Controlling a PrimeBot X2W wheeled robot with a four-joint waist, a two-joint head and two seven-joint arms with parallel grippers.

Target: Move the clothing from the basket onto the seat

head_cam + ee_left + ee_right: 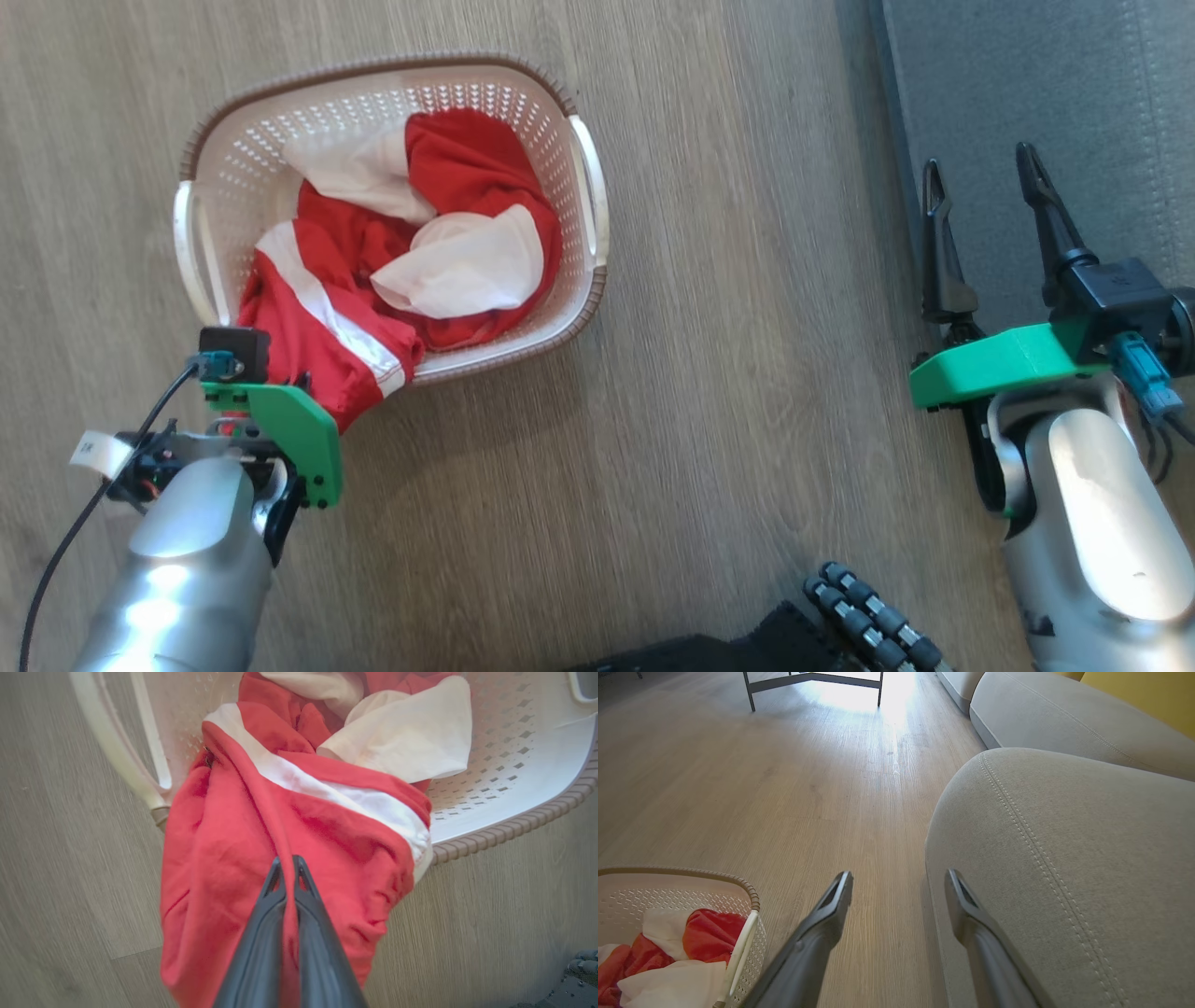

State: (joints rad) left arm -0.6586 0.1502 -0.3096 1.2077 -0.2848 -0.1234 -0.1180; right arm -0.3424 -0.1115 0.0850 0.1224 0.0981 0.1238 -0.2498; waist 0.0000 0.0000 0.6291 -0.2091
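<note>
Red-and-white clothing (411, 243) lay heaped in the white perforated basket (373, 82). One red fold spilled over its rim to the left end effector (286, 861), which gripped that fold with its fingers (261, 933) pressed together. The head view hid that grip under a green bracket (299, 439); the left wrist view showed it plainly. The right end effector (978, 161) stood spread wide at the edge of the grey seat (1027, 84), the basket well off to its left on the wood floor (747, 373).

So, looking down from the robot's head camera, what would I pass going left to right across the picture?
The basket holding the clothing → bare wooden floor → the seat.
</note>
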